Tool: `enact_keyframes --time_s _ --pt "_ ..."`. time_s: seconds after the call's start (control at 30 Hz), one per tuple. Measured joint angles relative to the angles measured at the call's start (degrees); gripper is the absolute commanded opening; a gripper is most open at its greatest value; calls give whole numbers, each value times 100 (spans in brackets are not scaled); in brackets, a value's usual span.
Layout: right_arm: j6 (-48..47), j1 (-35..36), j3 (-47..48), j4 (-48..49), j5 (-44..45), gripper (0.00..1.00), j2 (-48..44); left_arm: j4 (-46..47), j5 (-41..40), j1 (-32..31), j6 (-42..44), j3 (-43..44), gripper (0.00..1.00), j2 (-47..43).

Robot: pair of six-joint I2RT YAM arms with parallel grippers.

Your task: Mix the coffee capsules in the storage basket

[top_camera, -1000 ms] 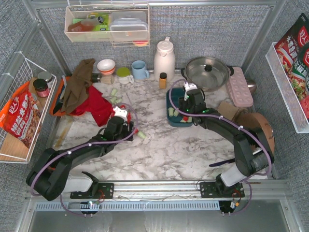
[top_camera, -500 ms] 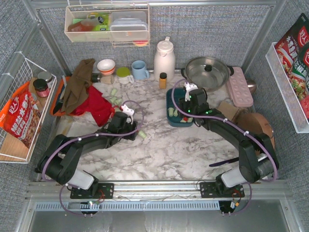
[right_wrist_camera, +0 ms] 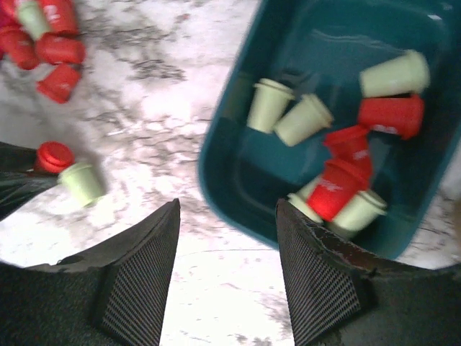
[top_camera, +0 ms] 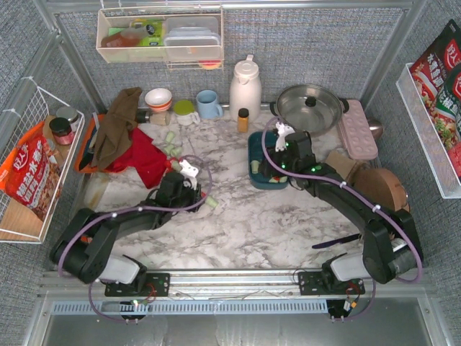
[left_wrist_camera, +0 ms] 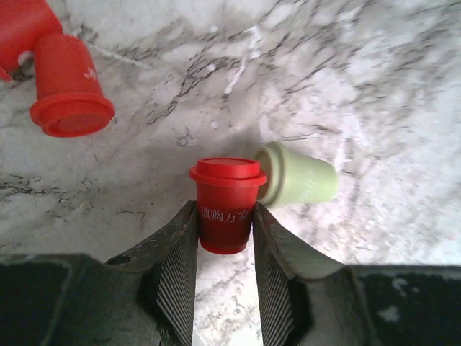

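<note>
We log the left gripper [left_wrist_camera: 225, 241] pinching an upright red capsule [left_wrist_camera: 226, 202] below its rim, probably so the flange stops it slipping. It stands on the marble table [left_wrist_camera: 360, 72], a mint capsule [left_wrist_camera: 299, 176] just beside it. The right gripper [right_wrist_camera: 227, 209] hangs spread and empty over the teal storage basket [right_wrist_camera: 324, 43], which holds both colours.

You have capsules [right_wrist_camera: 344, 180] piled in the basket [right_wrist_camera: 324, 43]. Left of the basket an upright capsule [left_wrist_camera: 225, 209] has a tipped capsule [left_wrist_camera: 299, 175] just beside it on the table [top_camera: 245, 223]; loose capsules [top_camera: 173, 149] lie farther left of the basket. Behind the basket sits a pot [top_camera: 310, 108].
</note>
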Motion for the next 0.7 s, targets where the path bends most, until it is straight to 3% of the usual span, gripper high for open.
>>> enact_keyframes --time_s 0.27,0.4,0.7 --pt "597 697 151 26 -981 81 -13 1364 487 -164 389 -1054 27 -1722" --pt "817 1185 474 155 -1255 83 31 1998 680 -341 678 -1266 27 -2238" --pt "1311 1572 629 564 -1604 83 179 2450 772 -863 1104 -1115 27 -2306"
